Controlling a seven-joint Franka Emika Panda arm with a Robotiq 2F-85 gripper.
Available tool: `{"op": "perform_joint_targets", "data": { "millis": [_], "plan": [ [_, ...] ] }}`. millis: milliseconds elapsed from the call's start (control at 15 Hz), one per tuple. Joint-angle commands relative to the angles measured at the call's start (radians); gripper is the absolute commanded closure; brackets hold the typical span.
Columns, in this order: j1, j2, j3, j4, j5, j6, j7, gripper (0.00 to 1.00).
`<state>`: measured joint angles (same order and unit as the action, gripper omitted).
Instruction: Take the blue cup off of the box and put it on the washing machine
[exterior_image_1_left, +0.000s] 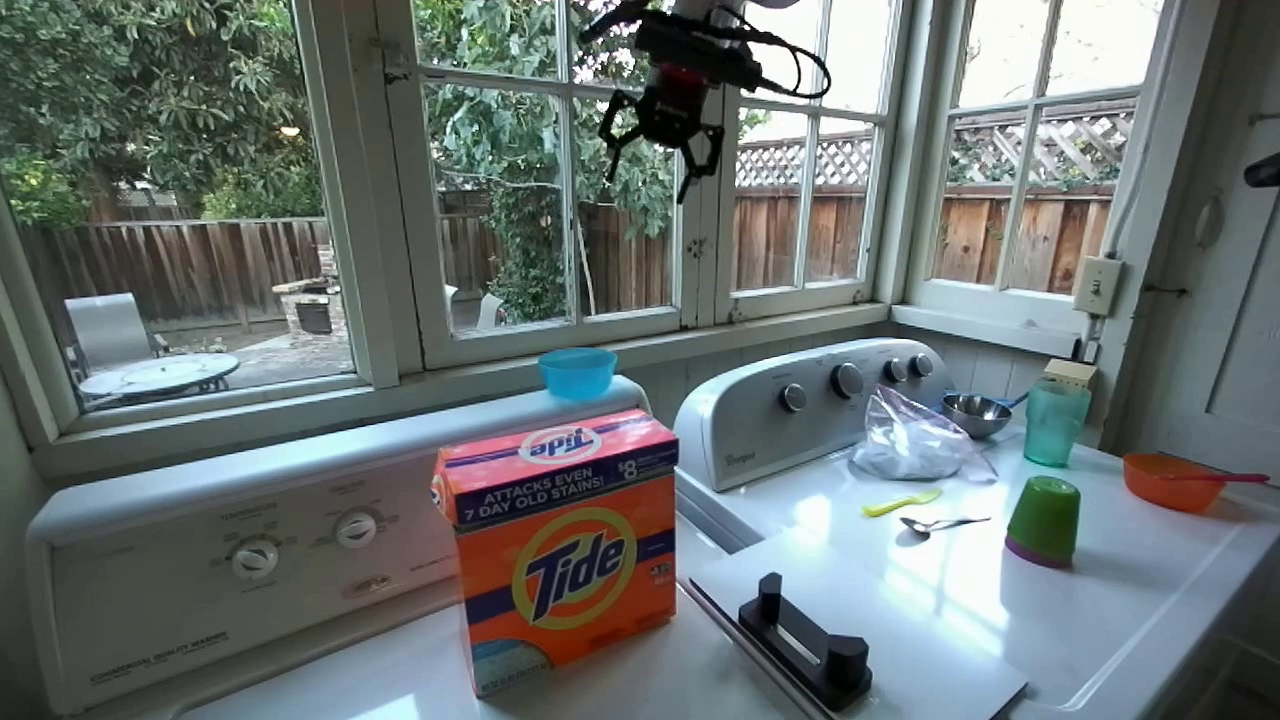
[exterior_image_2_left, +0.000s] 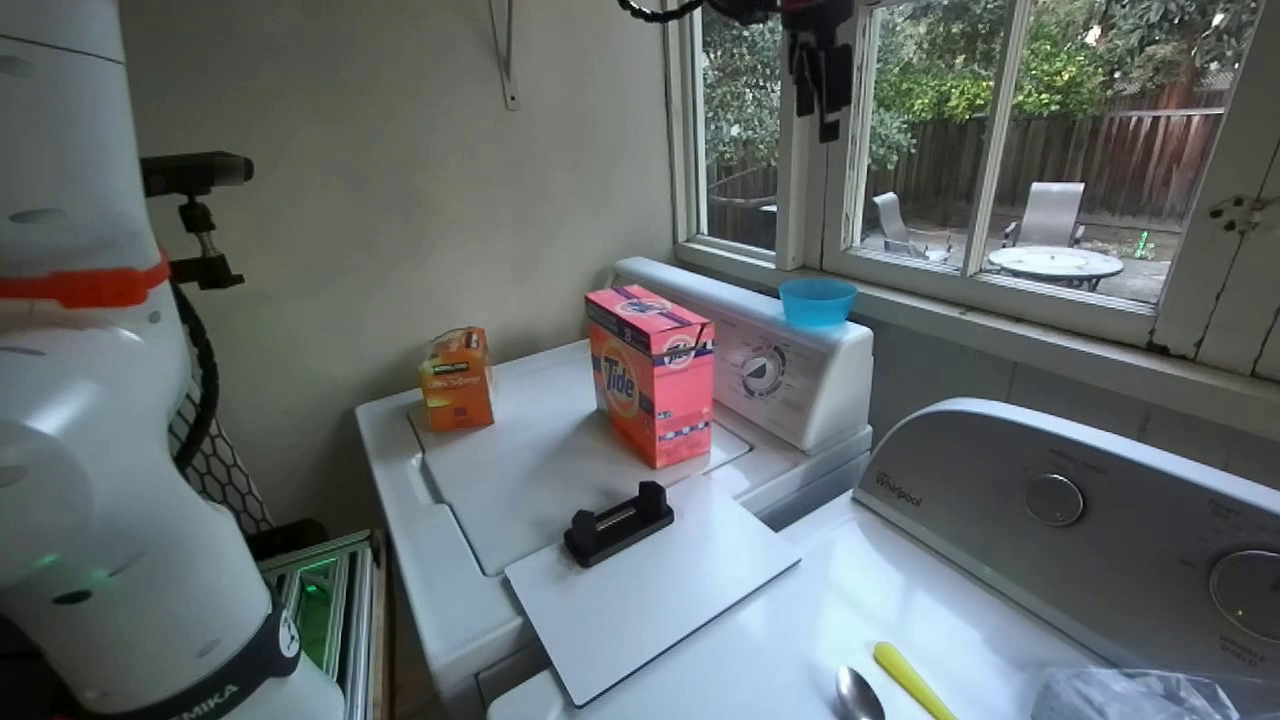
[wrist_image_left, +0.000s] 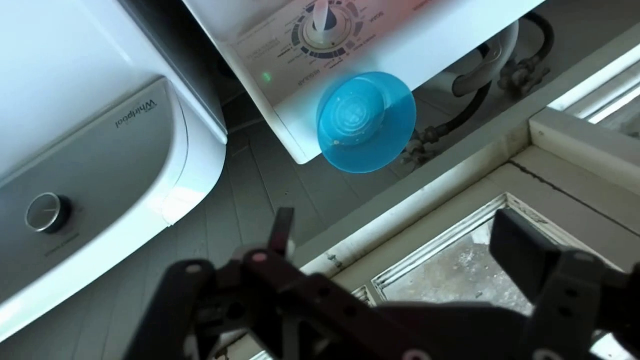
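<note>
The blue cup (exterior_image_1_left: 578, 372) stands upright on the top ledge of the washing machine's control panel, behind the box and apart from it. It also shows in an exterior view (exterior_image_2_left: 818, 303) and in the wrist view (wrist_image_left: 367, 122), where it looks empty and overlaps the ledge's back edge. The orange Tide box (exterior_image_1_left: 565, 560) stands upright on the white washing machine (exterior_image_2_left: 530, 470); it also shows in an exterior view (exterior_image_2_left: 650, 380). My gripper (exterior_image_1_left: 648, 180) points down, open and empty, high above the cup in front of the window. In the wrist view its fingers (wrist_image_left: 395, 232) are wide apart.
A smaller orange box (exterior_image_2_left: 458, 380) stands near the wall. A black holder (exterior_image_1_left: 805, 650) lies on a white board (exterior_image_2_left: 650, 600). The Whirlpool machine (exterior_image_1_left: 820, 400) bears a plastic bag (exterior_image_1_left: 915, 440), a green cup (exterior_image_1_left: 1043, 520), a teal tumbler (exterior_image_1_left: 1056, 425) and an orange bowl (exterior_image_1_left: 1170, 485).
</note>
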<state>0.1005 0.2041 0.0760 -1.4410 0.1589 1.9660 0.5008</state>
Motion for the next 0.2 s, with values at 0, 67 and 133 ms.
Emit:
{"op": "perform_joint_targets", "data": {
  "millis": [0,67,133],
  "plan": [
    [0.002,-0.006,-0.007,0.005,0.005,-0.013,-0.022,0.0],
    [0.001,-0.008,-0.006,0.003,0.008,-0.013,-0.034,0.0],
    [0.002,-0.008,-0.006,0.001,0.008,-0.013,-0.038,0.0]
  ]
}}
